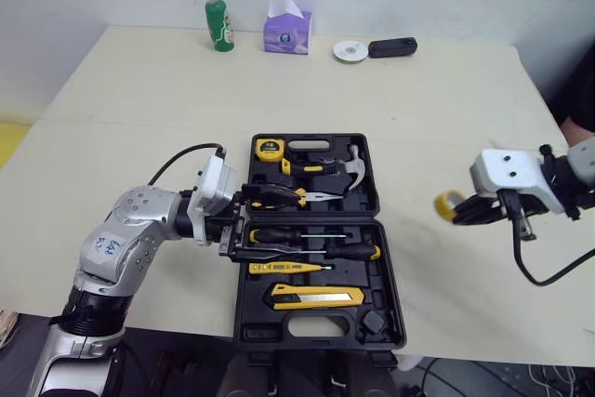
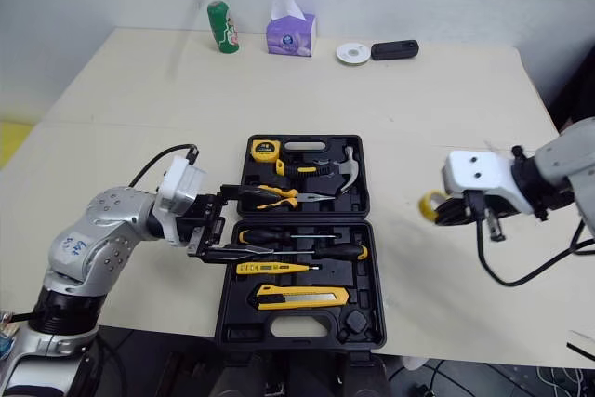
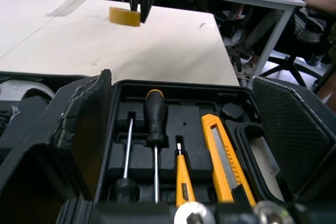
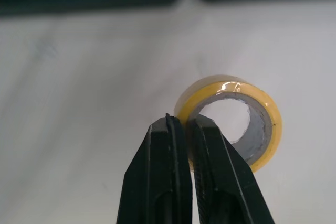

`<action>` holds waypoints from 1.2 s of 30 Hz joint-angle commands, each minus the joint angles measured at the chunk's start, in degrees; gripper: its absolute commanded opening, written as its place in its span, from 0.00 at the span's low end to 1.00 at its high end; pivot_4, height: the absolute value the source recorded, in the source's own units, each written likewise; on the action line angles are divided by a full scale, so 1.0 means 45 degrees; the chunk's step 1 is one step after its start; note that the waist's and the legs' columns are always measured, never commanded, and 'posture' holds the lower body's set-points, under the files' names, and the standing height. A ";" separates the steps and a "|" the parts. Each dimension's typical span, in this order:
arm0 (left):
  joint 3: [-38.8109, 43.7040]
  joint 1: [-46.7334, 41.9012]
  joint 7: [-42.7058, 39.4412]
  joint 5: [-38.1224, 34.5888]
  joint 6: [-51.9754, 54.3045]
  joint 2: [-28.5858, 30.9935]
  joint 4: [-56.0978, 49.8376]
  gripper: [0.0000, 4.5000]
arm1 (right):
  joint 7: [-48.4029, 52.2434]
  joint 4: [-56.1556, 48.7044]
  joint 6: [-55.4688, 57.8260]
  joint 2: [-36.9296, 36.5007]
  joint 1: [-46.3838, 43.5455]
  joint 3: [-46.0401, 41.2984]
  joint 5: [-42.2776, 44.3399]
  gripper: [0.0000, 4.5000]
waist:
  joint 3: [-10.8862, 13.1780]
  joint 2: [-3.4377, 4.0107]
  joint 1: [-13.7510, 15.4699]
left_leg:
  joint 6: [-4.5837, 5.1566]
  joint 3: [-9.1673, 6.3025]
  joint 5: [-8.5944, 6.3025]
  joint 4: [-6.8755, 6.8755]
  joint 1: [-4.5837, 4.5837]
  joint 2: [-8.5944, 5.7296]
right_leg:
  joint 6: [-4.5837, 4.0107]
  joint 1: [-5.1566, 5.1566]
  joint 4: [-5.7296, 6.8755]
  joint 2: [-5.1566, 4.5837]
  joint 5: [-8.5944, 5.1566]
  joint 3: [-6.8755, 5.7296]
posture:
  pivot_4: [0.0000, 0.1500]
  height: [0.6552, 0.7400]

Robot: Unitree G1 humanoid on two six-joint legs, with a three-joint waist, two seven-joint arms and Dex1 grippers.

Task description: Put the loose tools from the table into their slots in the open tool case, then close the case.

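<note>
Two arms are over the pale table [image 1: 139, 118], and we have the open tool case [image 1: 279, 330] lying at its near middle, with tools seated in most of its slots. At the case's left edge sits the left gripper [image 1: 240, 227], fingers spread wide and holding nothing. Over on the right, well apart from the case, the right gripper [image 4: 186, 129] is clamped almost shut on the yellow tape roll [image 1: 447, 203], one finger inside the ring, one outside, pinching its wall from above. The roll is held flat with its hole facing up; it is lifted clear of the table.

Here is what counts: the case lies to the left of that loaded claw, and the left arm is plainly the nearer one. We judge that a bare recess [image 1: 372, 321] in the case's near right corner could be the roll's home. That would mean a carry leftward and a little nearer, keeping the roll flat.
</note>
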 commanded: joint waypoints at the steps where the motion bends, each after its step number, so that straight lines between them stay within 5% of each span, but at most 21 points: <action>1: -0.0331 -0.0087 -0.0454 0.0601 -0.1038 -0.0160 0.0296 1.00 | -0.0087 -0.3101 0.1494 -0.0415 0.1057 -0.0975 0.1515 0.01 | 0.0000 -0.0001 0.0035 | 0.0002 -0.0004 -0.0003 -0.0001 -0.0001 0.0000 | 0.0000 0.0003 -0.0004 0.0001 0.0000 -0.0001 | 1.00 1.00; 7: -0.0939 -0.0276 -0.1287 0.1579 -0.2490 -0.0245 0.1156 1.00 | -0.0720 -0.6789 0.3034 -0.0149 0.1237 -0.0455 0.2816 0.01 | 0.0002 -0.0009 0.0142 | 0.0006 -0.0007 -0.0011 0.0008 -0.0003 0.0000 | 0.0000 0.0005 -0.0013 0.0001 0.0000 -0.0006 | 1.00 1.00; 13: -0.1086 0.0136 -0.1504 0.1420 -0.2362 -0.0275 0.0788 1.00 | -0.1059 -0.8034 0.3493 -0.0287 0.1762 -0.0235 0.3200 0.01 | 0.0003 -0.0010 0.0215 | 0.0019 -0.0014 -0.0033 0.0024 -0.0006 0.0001 | 0.0000 0.0007 -0.0016 -0.0004 0.0000 -0.0005 | 1.00 1.00; 36: -0.0549 0.1686 -0.0283 0.1048 -0.0873 0.0524 -0.1279 1.00 | -0.1692 -0.7239 0.3039 0.0794 0.1363 0.4120 -0.0509 0.01 | 0.0003 -0.0012 0.0228 | 0.0030 -0.0018 -0.0045 0.0050 -0.0007 0.0005 | -0.0001 0.0014 -0.0014 -0.0005 -0.0001 -0.0004 | 1.00 1.00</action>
